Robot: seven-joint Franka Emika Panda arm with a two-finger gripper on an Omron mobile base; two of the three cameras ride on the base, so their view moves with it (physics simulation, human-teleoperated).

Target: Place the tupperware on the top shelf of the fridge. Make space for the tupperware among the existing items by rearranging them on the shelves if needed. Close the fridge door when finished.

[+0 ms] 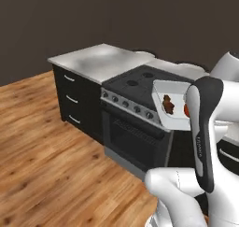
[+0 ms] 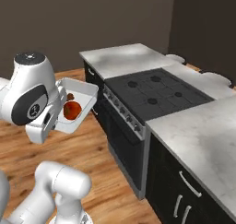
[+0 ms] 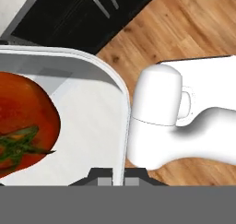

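The tupperware (image 1: 173, 119) is a shallow white tub held up in the air in front of the stove, tilted. Inside it lie a red tomato-like piece (image 2: 72, 110) with a green stem and a small brown lump (image 1: 168, 104). My gripper (image 3: 118, 175) is shut on the tub's rim, a dark fingertip on either side of the wall. In the hand view the tub (image 3: 92, 126) spreads across the left with the red piece (image 3: 23, 126) close up. The fridge, its top shelf and the existing items are out of view.
A black stove (image 2: 152, 91) with an oven door stands right behind the tub. Grey counters (image 1: 98, 60) over black drawers flank it on both sides (image 2: 203, 131). Wooden floor (image 1: 42, 142) lies open to the left. My own white arm (image 1: 205, 128) covers part of the tub.
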